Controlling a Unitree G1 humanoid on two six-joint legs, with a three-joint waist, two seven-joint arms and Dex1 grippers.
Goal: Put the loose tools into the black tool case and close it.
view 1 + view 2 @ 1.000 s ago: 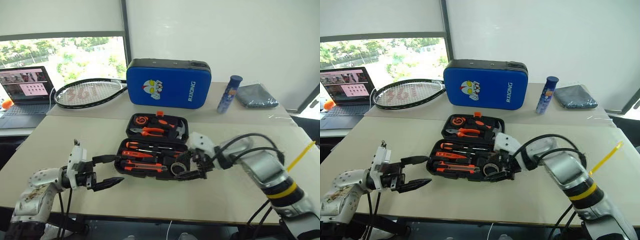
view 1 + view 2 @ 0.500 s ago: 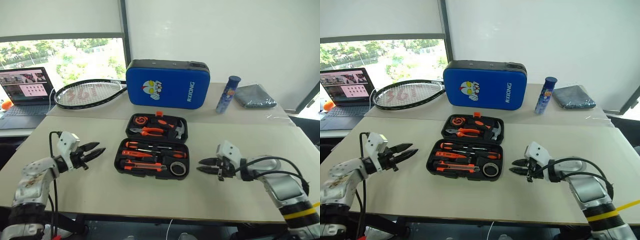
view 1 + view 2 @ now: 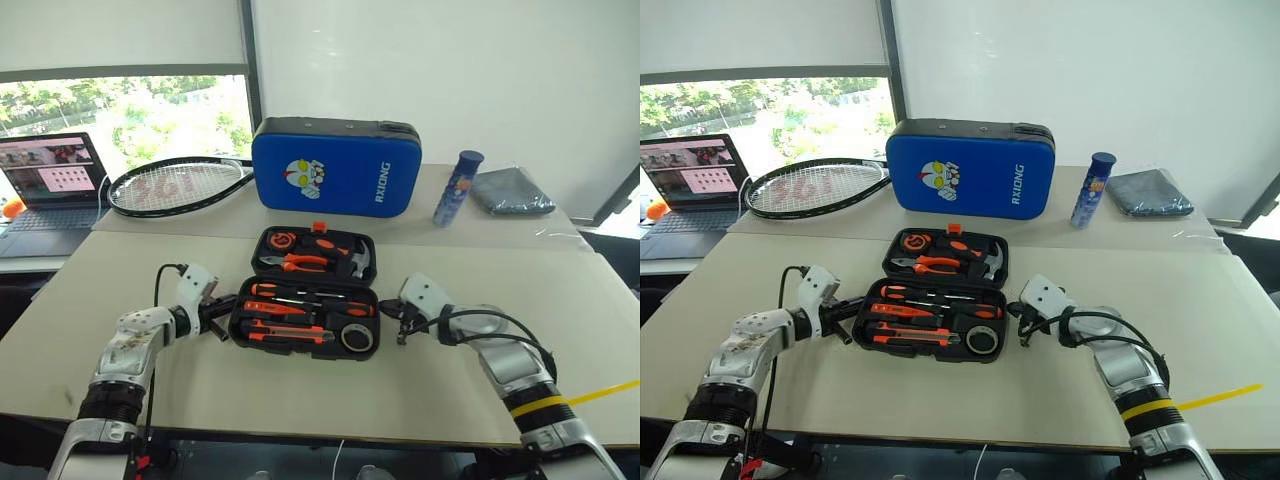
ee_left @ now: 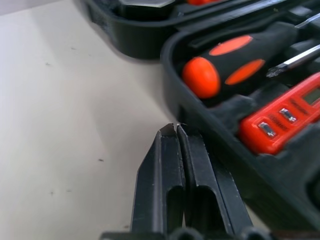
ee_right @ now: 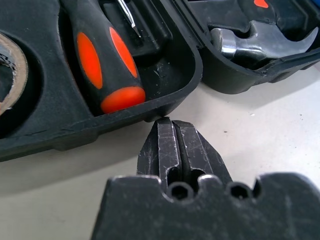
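Right wrist view: hammer [image 5: 260, 40] cut off, black tool case [image 5: 165, 80] open.

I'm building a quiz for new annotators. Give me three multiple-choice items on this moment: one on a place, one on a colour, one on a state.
1. Where do the two grippers sit?
A. Above the racket
B. One at each end of the black tool case's near half
C. Both on the laptop

2. What colour is the padded case standing behind?
A. Blue
B. Green
C. Red

3. How is the tool case?
A. Shut and latched
B. Open, tools in its slots
C. Upside down

Answers:
1 B: left gripper and right gripper flank the black tool case.
2 A: the padded case is blue.
3 B: the screwdrivers and tape roll lie in view.
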